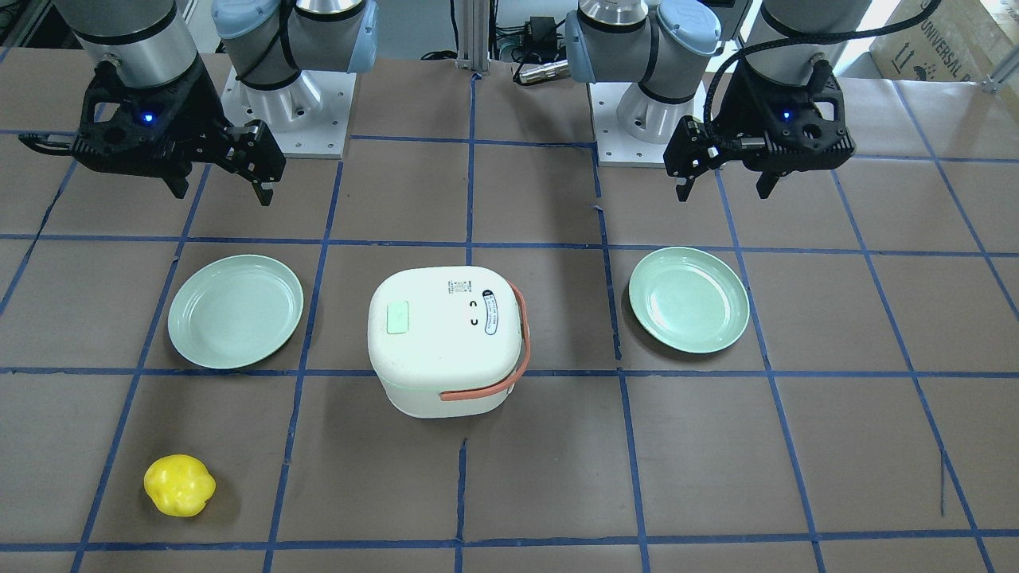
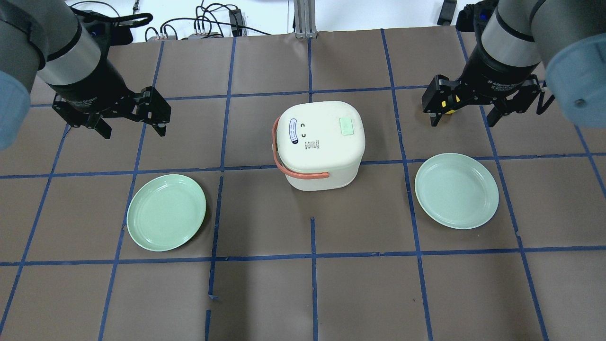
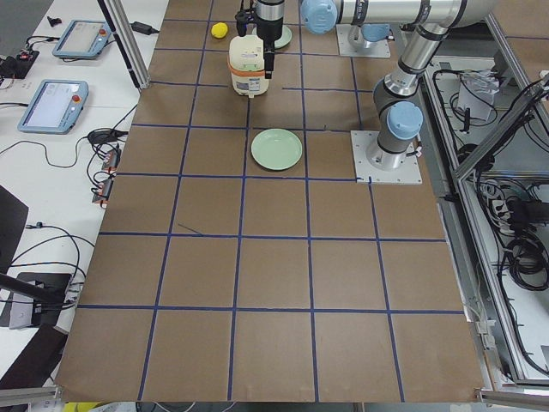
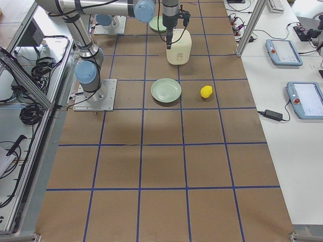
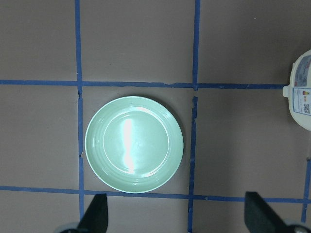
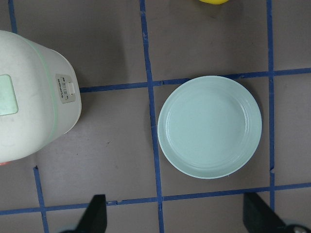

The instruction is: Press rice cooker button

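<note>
The white rice cooker (image 1: 446, 342) stands at the table's middle, lid shut, orange-red strap handle down over one side. It also shows in the overhead view (image 2: 319, 142). A pale green rectangular button (image 1: 397, 317) sits on its lid. The right wrist view shows the cooker (image 6: 29, 97) with a small switch panel (image 6: 65, 90) on its side wall. My left gripper (image 2: 132, 130) is open and empty, raised over the table to the cooker's left. My right gripper (image 2: 462, 119) is open and empty, raised to the cooker's right. Neither touches the cooker.
A pale green plate (image 2: 166, 212) lies under my left gripper's side, another plate (image 2: 457, 190) on the right side. A yellow lumpy object (image 1: 179, 485) lies on the far right part of the table. Blue tape lines grid the brown table.
</note>
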Available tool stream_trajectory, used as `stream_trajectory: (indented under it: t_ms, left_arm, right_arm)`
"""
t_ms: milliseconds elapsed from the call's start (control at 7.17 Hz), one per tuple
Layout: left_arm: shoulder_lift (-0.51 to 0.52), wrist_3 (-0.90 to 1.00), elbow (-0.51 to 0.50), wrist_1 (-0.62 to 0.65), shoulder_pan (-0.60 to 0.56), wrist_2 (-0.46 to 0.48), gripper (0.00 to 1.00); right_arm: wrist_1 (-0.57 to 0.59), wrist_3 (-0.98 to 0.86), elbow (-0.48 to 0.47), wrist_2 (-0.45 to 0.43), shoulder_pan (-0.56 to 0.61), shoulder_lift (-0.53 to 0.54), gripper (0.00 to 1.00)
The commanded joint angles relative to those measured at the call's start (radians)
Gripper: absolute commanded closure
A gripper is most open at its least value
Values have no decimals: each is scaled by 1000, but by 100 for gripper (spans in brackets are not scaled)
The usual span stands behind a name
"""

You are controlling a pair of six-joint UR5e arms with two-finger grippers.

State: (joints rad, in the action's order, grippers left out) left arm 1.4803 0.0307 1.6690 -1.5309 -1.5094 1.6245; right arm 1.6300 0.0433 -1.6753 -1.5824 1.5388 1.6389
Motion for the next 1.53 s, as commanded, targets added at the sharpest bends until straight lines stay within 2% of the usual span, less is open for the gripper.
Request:
stream_trajectory:
  t_ms: [0, 279, 419, 558, 698, 837, 1116, 1395]
  left_arm:
    - [0, 0, 0, -2, 0, 0, 0]
    - [0, 0, 0, 0, 0, 0, 0]
    - [0, 0, 0, 0, 0, 0, 0]
    - [0, 0, 0, 0, 0, 0, 0]
    - [0, 0, 0, 0, 0, 0, 0]
    - [0, 0, 0, 0, 0, 0, 0]
    - [0, 0, 0, 0, 0, 0, 0]
    - [0, 0, 0, -2, 0, 0, 0]
  right_arm:
    - [23, 6, 0, 25, 1, 1, 0]
    - [31, -2, -1, 27, 1, 2, 1]
    - [54, -2, -4, 27, 1, 1, 12]
    - [62, -2, -6, 44, 1, -1, 45]
    - [94, -5, -15, 141, 1, 2, 90]
    - [132, -8, -17, 172, 6, 4, 97]
    - [230, -13, -46, 176, 26, -1, 96]
    - [307, 0, -79, 138, 84, -20, 94]
